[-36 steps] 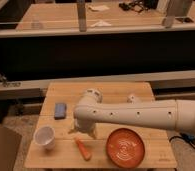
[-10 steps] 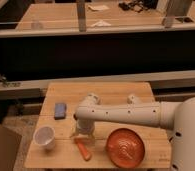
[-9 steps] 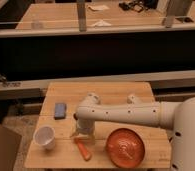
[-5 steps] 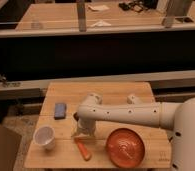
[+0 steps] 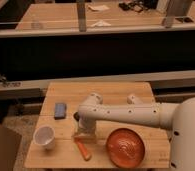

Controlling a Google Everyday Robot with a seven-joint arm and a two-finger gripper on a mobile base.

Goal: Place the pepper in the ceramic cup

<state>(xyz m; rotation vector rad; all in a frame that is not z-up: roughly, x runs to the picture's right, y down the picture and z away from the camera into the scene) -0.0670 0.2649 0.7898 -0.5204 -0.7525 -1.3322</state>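
Since the earlier frames the white robot arm (image 5: 126, 114) has shifted only slightly. Its elbow sits a little further right and lower, while the pepper, cup and plate lie where they were. The gripper (image 5: 84, 134) hangs low over the light wooden table (image 5: 106, 92), pointing down. It is spread open, and nothing can be seen held in it.

The small tapered orange-red pepper (image 5: 83, 149) lies flat on the table just below the gripper, toward the front edge. Its upper end is right at the gripper's tip; contact cannot be made out. The small white ceramic cup (image 5: 44, 137) stands upright to the left of the gripper, apart from the pepper. A round orange plate (image 5: 126, 147) lies to the gripper's right. A small flat blue object (image 5: 60, 110) rests behind and to the left of the gripper.
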